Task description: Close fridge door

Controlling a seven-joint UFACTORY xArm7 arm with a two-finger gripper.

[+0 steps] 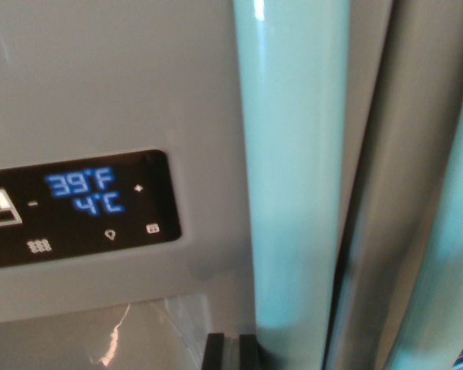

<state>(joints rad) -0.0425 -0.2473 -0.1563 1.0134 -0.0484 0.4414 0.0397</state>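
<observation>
Hand low against fridge door

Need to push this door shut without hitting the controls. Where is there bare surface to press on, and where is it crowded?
Bare door panel lies above the display panel, bordered on the wrist view's right by the near handle. Crowded: the display's icons at lower left, and the narrow gap between the near handle and the second handle. The dark part at bottom may be the gripper.

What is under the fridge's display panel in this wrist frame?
Below the display panel a recessed alcove opens, likely the dispenser, with a glare streak. Its lower part is cut off by the frame edge. A dark tool tip shows beside it.
</observation>
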